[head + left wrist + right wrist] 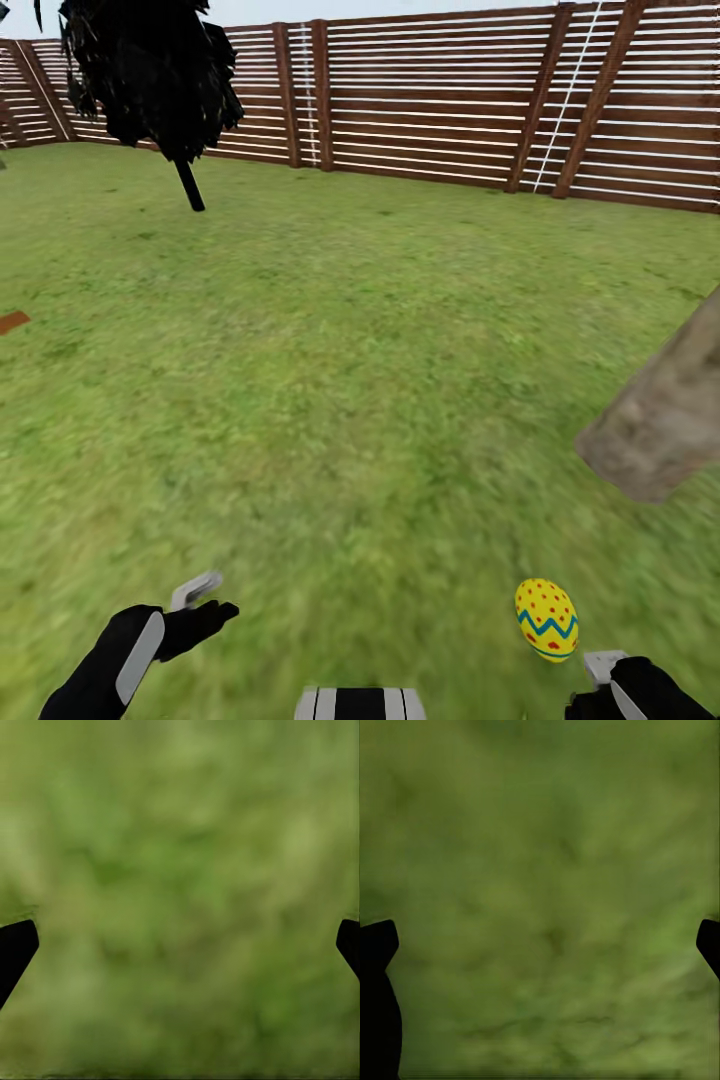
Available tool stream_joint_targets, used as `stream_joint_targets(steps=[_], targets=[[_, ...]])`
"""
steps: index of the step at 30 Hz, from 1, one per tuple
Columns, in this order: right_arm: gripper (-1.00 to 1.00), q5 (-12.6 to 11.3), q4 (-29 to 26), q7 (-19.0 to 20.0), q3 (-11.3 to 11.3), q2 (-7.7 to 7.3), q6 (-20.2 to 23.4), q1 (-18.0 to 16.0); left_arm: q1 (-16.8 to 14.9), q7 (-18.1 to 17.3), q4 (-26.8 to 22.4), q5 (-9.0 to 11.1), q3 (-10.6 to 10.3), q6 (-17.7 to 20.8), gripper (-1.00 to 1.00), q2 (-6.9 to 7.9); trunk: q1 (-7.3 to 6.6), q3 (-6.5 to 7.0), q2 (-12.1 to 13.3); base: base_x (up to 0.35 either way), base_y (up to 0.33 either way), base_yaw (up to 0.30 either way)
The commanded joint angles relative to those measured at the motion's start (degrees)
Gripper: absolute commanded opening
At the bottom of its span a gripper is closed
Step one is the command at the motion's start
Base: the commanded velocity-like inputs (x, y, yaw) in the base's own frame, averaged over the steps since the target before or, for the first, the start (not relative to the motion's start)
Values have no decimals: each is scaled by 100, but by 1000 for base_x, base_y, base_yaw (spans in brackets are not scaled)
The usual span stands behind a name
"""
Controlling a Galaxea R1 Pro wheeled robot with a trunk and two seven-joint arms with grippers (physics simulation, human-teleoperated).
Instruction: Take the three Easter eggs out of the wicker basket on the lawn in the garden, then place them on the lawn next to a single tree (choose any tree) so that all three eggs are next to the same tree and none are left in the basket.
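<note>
The egg [546, 620] looked smooth and kinda glossy, painted yellow. The lawn [330, 380] was matt, mottled grass. The tree trunk [665, 415] looked rough and barky, the fence [450, 100] was slatted brown wood, and both end effectors looked like matt black plastic.

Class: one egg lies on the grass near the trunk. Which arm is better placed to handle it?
Right: the Easter egg lies just ahead of the right gripper, whose fingers are open; the left gripper is farther off.
</note>
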Motion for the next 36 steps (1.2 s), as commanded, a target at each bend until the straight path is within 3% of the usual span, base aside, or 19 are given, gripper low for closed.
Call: stream_joint_targets(steps=[1,36], targets=[[100,29,-7,27,21,-7,20,-3,-2,-29,-5,-14,18,32,100,-4,-7,19,0,-348,0,0],[100,29,2,26,21,2,19,-3,-2,-20,-5,-18,17,29,100,-10,-97,794,46,-348,0,0]])
